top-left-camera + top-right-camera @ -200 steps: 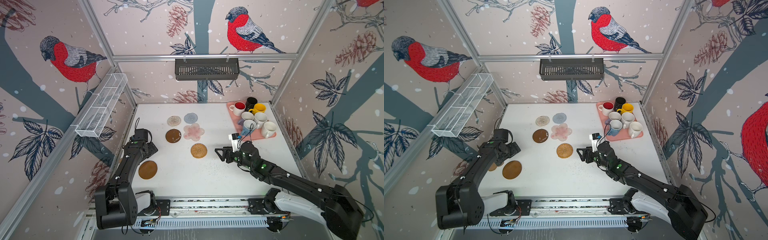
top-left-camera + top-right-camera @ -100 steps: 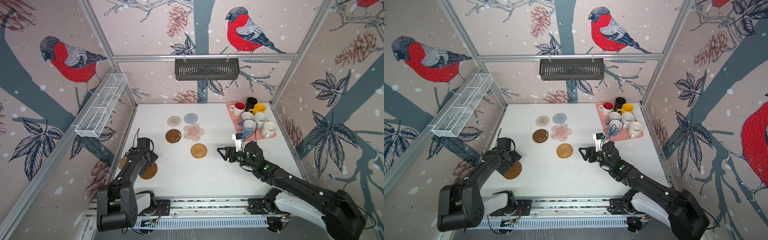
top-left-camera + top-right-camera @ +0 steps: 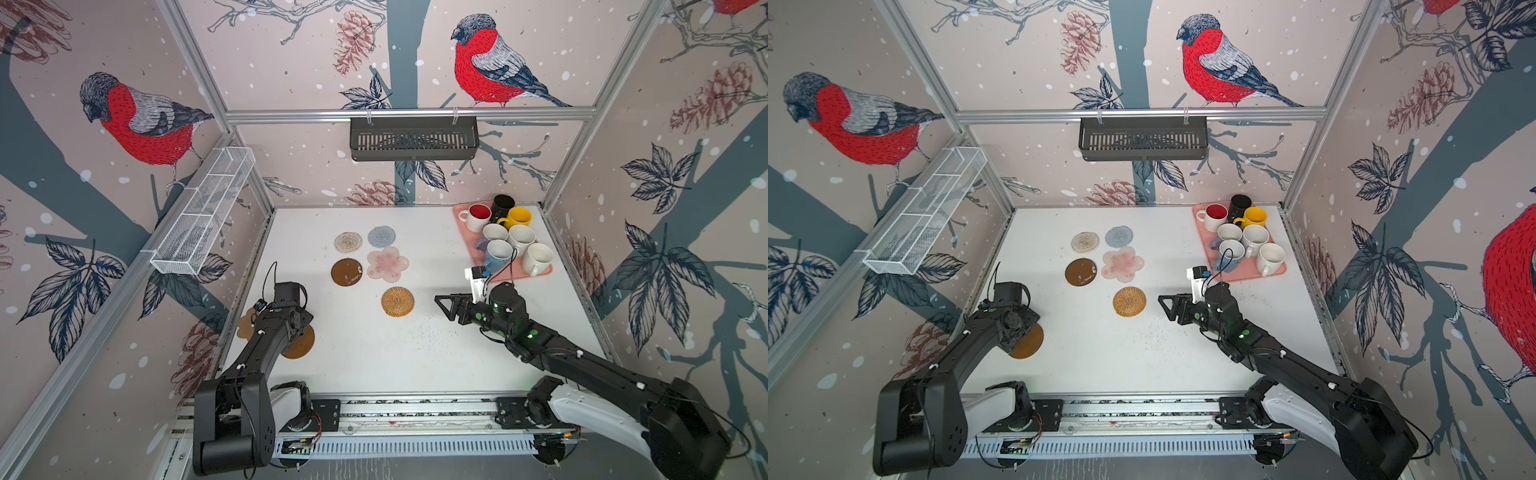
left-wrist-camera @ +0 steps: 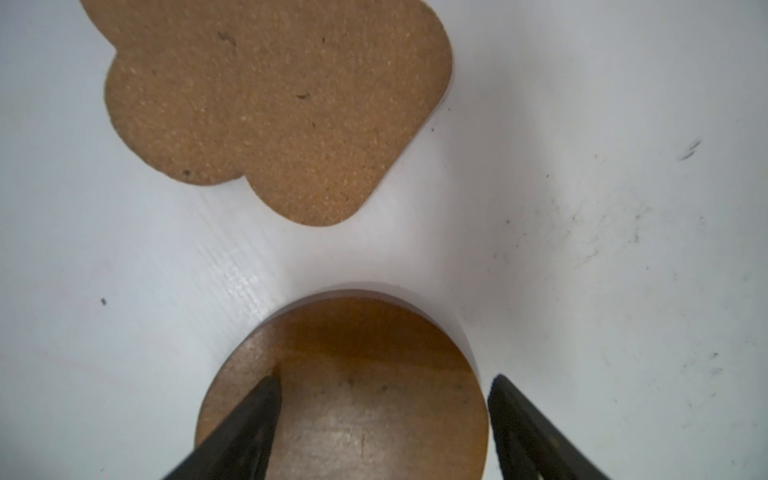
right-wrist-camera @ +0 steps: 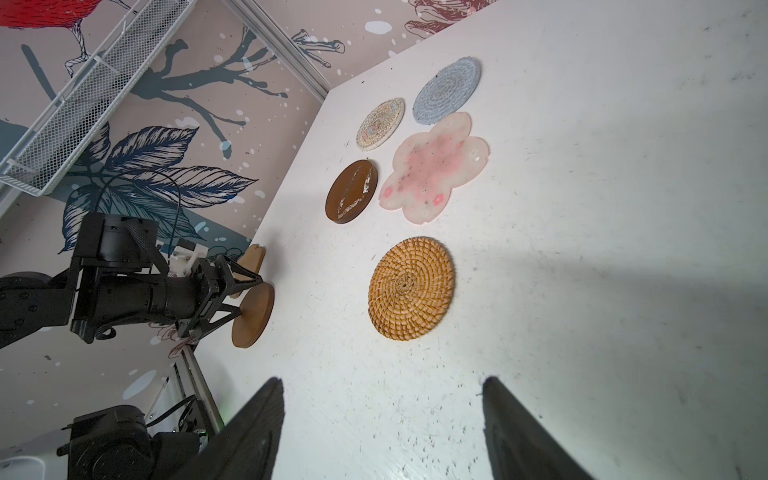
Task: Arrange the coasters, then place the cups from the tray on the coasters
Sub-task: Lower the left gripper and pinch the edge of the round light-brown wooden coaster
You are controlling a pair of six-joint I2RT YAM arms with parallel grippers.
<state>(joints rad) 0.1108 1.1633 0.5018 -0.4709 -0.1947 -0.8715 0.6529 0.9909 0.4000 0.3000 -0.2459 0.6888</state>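
I am on the coaster-arranging step. All seven cups [image 3: 521,237] sit on the pink tray [image 3: 1252,272] at the far right, and none is on a mat yet. Five coasters lie grouped mid-table: the beige woven round [image 3: 348,242], the grey-blue woven round [image 3: 381,237], the pink flower [image 3: 387,263], a dark brown disc [image 3: 346,272] and the wicker round [image 3: 397,301].

Two strays lie near the left edge: the cork flower [image 4: 270,104] and a lighter brown disc [image 4: 365,345], close together but not touching. My left gripper [image 4: 386,380] hangs low over that lighter disc with its fingers spread. One tip is above the disc's face and the other is just off its rim, so nothing is pinched. My right gripper [image 5: 382,382] hovers over bare table between the wicker round and the tray, fingers spread and empty.

I judge the next move is to bring this disc over to the group. It is thin and flat, so the fingers must catch its rim cleanly. A slip could shove it into the cork flower.
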